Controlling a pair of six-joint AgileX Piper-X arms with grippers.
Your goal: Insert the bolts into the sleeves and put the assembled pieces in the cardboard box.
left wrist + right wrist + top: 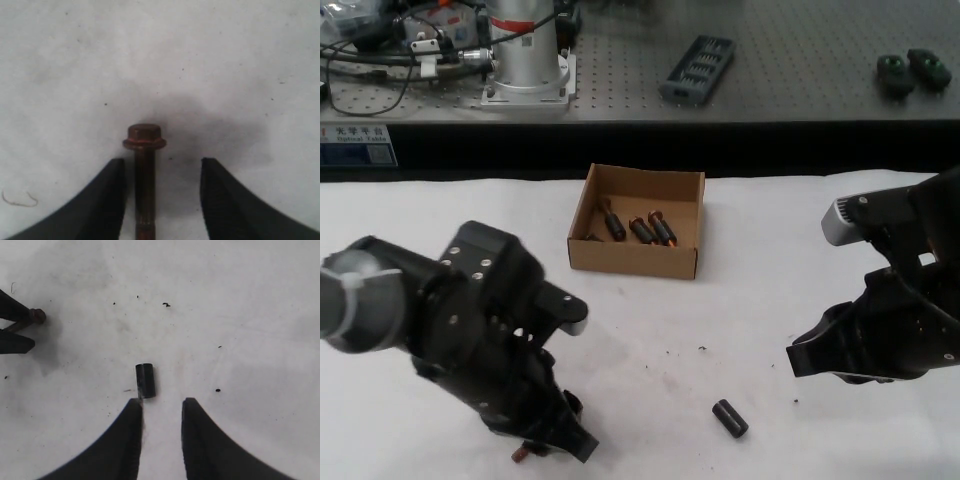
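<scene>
While the left end effector [161,164] hangs low over the table [740,320] at the lower left of the high view, its fingers are spread with the bolt [144,167] lying between them, not pinched yet. Note that the bolt sits close against one finger, with a clear gap to the other. To make this grab clean, I'd say the arm wants a small sideways shift so the shank is centred. Then it should close on the shank below the head, leaving the tail end free for the sleeve. At the right of the high view, the right end effector [161,402] is spread too, holding nothing. The sleeve [145,381] lies on the table just ahead of its fingertips, off towards one finger rather than in line with the gap. It lies on its side and looks ready to roll, so a square, slow close is the safe call. The bolt is coppery-brown metal, with a flanged hex head and a long straight shank. The sleeve is a short black cylinder, smooth with a slight sheen. The table cover is white, matte and dotted with dark specks. Upper centre in the high view sits the cardboard box [632,260], plain brown and open-topped, with several assembled pieces [642,230] already inside.
</scene>
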